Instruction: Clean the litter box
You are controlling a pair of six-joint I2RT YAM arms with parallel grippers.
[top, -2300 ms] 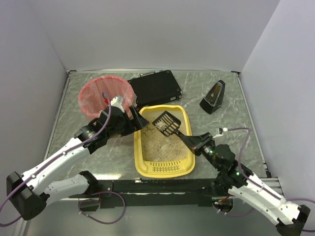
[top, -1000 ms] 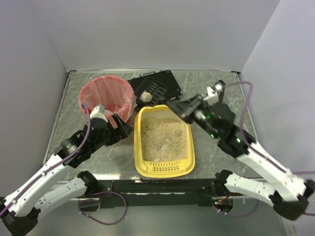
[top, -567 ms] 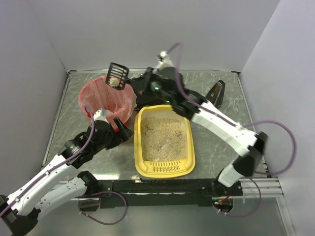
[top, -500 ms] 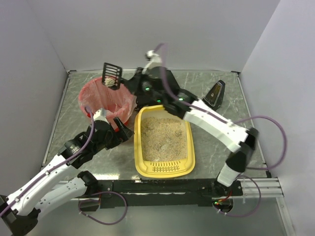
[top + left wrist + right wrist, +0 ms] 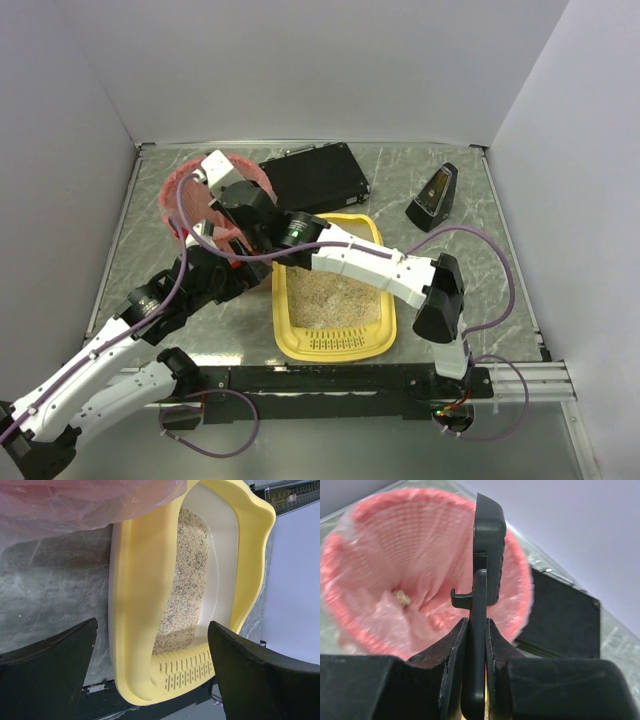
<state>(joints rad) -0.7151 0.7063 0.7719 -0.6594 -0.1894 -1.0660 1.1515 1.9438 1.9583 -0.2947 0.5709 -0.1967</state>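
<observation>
Scoop (image 5: 489,545) now edge-on over pink bin (image 5: 395,540), seemingly empty.

The yellow litter box (image 5: 135,595) lies flat just right of my left gripper (image 5: 151,625), its long rim facing my spread fingers (image 5: 50,665). Beige sandy litter covers its floor; the slotted strip is at its near end.
</observation>
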